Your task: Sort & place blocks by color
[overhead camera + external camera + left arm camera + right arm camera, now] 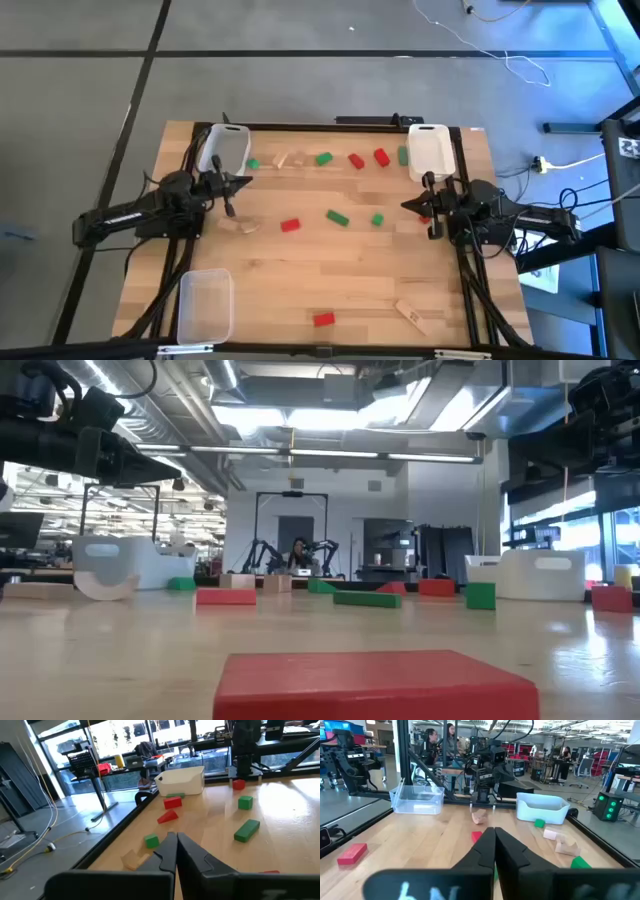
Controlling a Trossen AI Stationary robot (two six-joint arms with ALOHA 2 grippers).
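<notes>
Both pincers, left pincer [232, 196] and right pincer [418, 205], hang closed and empty, the blocks [337, 216] scattered between them.

Near red block [375, 685] cut off by low view's bottom edge; pale wood blocks [290, 159] up top too blurry to count.

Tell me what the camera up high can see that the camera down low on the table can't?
Only the high view shows both arms whole, the left pincer and right pincer shut and empty, plus the clear bin at the table's near left corner. Only the low view shows the room behind, with its ceiling lights, and the nearest red block looming huge. Both show the wooden table, the scattered red and green blocks, and the two white bins at the far edge.
</notes>
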